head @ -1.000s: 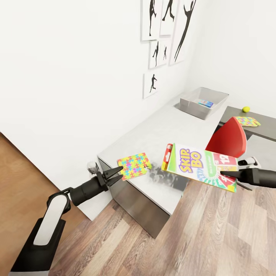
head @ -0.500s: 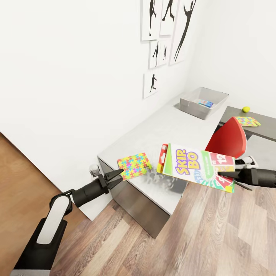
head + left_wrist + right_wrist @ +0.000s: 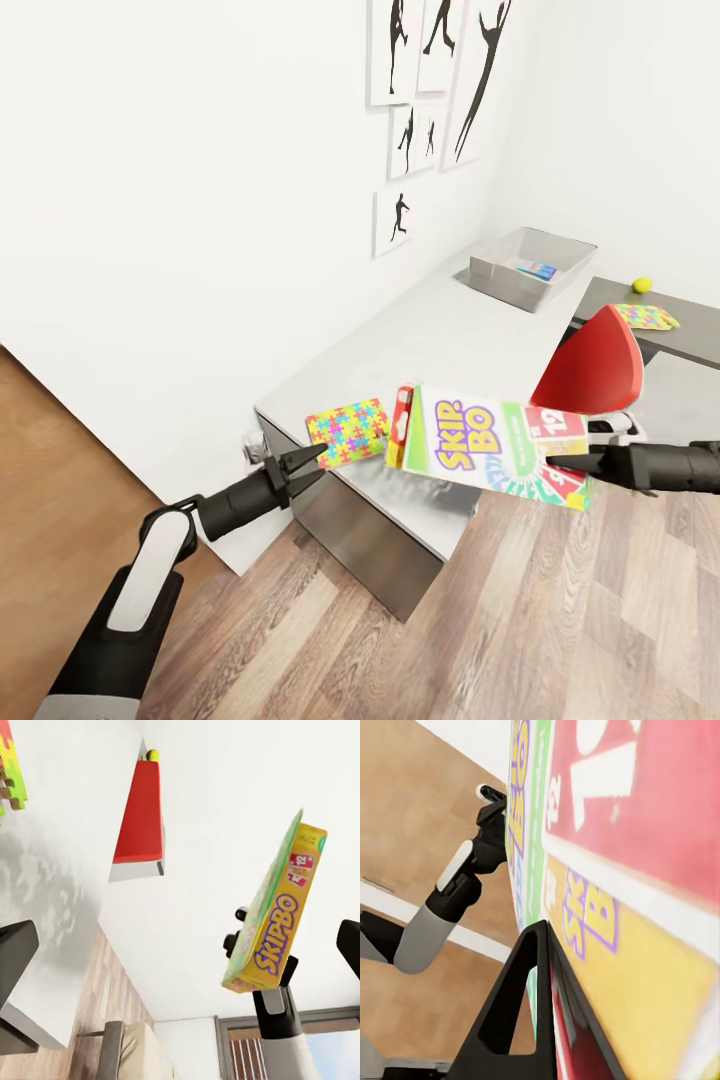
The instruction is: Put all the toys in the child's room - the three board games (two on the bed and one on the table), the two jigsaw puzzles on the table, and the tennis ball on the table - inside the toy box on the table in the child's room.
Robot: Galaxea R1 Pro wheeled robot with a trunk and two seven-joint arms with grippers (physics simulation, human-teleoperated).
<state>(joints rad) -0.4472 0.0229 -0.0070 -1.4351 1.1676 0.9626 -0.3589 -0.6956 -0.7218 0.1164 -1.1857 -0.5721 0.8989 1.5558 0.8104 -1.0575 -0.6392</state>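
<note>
- Head view: my right gripper (image 3: 562,463) is pinching the SKIP BO box (image 3: 487,444) by its red end, and I am carrying it in the air over the near end of the table (image 3: 440,340).
- Outward from that pincer, the box's long axis is running straight away from the fingertips toward my left arm, printed face up and slightly tilted.
- My left gripper (image 3: 312,458) is sitting spread, tips just beside the near jigsaw puzzle (image 3: 349,431) lying flat at the table's corner.
- Beyond the box, the toy box (image 3: 530,266) is well apart, at the far end; I judge the left arm the one to deliver.
</note>
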